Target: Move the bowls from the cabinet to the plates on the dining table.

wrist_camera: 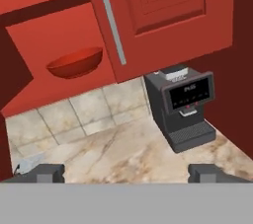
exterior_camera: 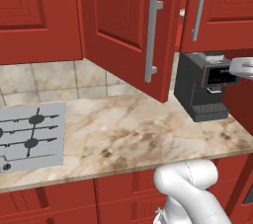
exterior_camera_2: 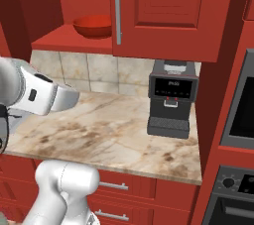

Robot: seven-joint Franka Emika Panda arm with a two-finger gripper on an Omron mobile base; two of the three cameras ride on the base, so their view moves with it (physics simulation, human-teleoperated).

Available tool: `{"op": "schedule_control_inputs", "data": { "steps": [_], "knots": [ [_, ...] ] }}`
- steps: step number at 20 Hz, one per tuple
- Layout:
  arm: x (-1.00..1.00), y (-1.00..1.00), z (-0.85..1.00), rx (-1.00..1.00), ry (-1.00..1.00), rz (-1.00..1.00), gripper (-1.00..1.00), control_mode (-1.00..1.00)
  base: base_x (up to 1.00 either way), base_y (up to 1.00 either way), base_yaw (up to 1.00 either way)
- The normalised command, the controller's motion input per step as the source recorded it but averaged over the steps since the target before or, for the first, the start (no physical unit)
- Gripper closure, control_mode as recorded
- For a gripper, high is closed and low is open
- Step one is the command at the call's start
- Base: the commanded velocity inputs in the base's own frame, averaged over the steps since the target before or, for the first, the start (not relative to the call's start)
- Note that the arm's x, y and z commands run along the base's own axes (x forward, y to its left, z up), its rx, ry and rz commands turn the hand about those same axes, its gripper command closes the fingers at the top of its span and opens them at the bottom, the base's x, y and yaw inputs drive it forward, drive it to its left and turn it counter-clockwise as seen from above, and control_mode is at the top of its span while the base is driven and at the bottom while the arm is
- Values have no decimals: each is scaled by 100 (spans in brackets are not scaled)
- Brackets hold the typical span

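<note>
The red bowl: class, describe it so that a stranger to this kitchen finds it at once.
Find the red wall cabinet above the marble counter; its left door is open. On its inner shelf sits the red bowl, wide and glossy, left of the black coffee machine below.

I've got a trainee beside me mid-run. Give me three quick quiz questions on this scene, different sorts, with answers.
1. True or false: the red bowl sits on the shelf of the open cabinet.
2. What stands on the marble counter under the closed cabinet door? A) kettle B) coffee machine C) toaster
3. Fill in: the end effector is ____ and holds nothing.

Key: 1 true. 2 B, the coffee machine. 3 open.
</note>
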Motion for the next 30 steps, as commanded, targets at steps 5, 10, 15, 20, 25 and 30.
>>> {"op": "schedule_control_inputs", "data": {
  "steps": [5,10,15,20,25,30],
  "knots": [
    [48,-17,0,30,6,-3,-100,-100,0,0,0],
    [59,-1,0,24,14,-2,-100,-100,0,0,0],
    [61,0,0,13,20,-1,-100,-100,0,0,0],
    [58,1,0,12,17,0,-100,-100,0,0,0],
    [25,17,0,13,13,0,-100,-100,0,0,0],
    [4,32,0,12,1,0,-100,-100,0,0,0]
  ]
}}
